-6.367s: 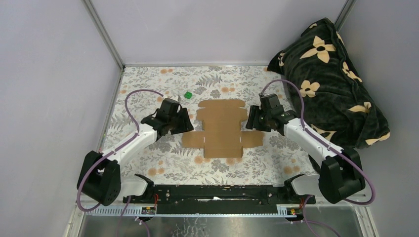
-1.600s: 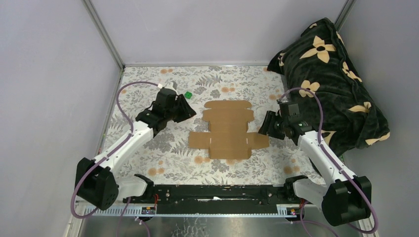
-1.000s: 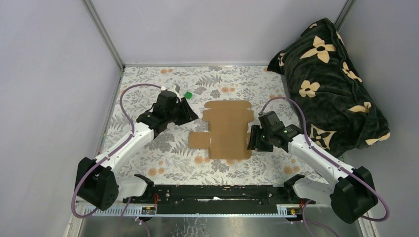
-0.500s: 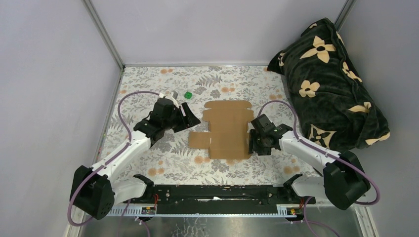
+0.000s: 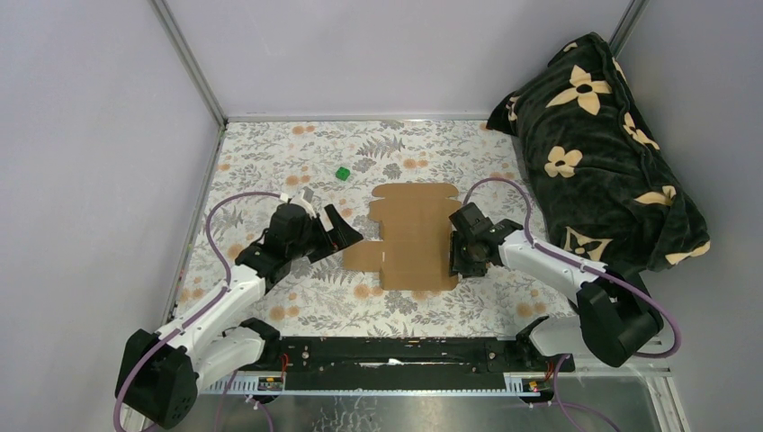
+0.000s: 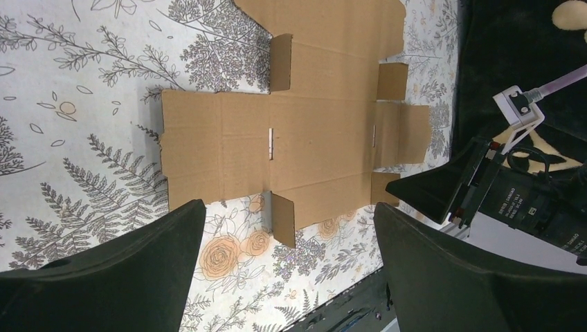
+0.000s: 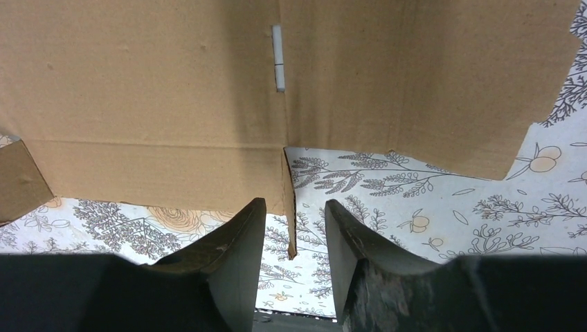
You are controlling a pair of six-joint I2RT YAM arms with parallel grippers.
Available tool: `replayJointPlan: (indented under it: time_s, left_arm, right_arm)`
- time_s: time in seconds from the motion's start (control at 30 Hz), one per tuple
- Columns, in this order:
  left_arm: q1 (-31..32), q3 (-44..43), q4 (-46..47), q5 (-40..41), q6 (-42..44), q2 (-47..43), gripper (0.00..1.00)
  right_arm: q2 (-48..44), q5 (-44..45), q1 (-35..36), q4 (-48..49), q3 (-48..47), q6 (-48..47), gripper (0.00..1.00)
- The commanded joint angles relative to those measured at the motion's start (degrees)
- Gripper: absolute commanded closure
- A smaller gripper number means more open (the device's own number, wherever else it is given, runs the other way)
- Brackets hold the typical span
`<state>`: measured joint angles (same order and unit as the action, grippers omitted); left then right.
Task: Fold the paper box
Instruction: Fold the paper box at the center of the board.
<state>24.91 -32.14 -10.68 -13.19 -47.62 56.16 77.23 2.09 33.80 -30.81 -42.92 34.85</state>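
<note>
Cardboard, plain brown and die-cut, lies spread flat on the floral-patterned bench (image 5: 270,162). This is the paper box (image 5: 409,236), still unfolded, with its scalloped lid panel at the far end and its side flaps reaching out left and right.

The left tool (image 5: 340,227) is just beside the box's left flap, on the outer side. Its jaws are spread very wide and grip nothing. The left wrist view looks out between the two dark fingers (image 6: 111,270) at most of the sheet. No contact with the cardboard shows.

The right tool (image 5: 454,250) is at the box's right side, close to its near right corner and low over the sheet. Its jaws are partly closed, leaving a narrow gap. In the right wrist view a small tab (image 7: 289,207) of the box stands up on edge in that gap, between the two fingers. A sliver of bench shows on either side of the tab, so the fingers bracket it rather than pinch it.

Beyond the box's far left corner, well apart from it, sits a tiny green cube (image 5: 342,172). To the right of the box, past the right arm, a dark blanket (image 5: 594,135) with pale flowers is heaped against the wall.
</note>
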Motion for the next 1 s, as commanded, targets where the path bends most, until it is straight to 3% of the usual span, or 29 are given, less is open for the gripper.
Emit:
replayJointPlan:
  time_s: [0.0,0.1,0.37,0.63,0.73,0.97]
  left_arm:
    - [-0.12,1.2,4.11,-1.44,-1.58,-0.79,0.01]
    - [-0.12,0.84,3.58,-1.35,-0.88,-0.88,0.01]
    - [-0.12,-2.11,1.48,-1.86,1.48,1.04,0.01]
    - [-0.12,-13.15,-4.31,-4.05,7.95,8.49,0.01]
    - [-0.12,-16.91,-5.85,-7.33,9.58,11.1,0.01]
    - [1.02,-18.4,-8.64,-12.42,13.43,9.9,0.01]
  right_arm:
    - [0.29,0.34,1.15,-0.62,-2.34,0.61,0.55]
    - [0.74,0.54,1.45,-0.65,-2.13,0.53,0.56]
    - [3.59,0.5,1.45,-1.21,-4.92,-1.67,0.79]
    - [7.65,-0.81,1.47,-11.06,-18.67,-11.47,0.9]
    - [9.34,-1.89,1.52,-14.32,-23.58,-14.01,1.0]
    - [13.98,-8.67,1.27,-17.93,-29.7,-18.18,1.0]
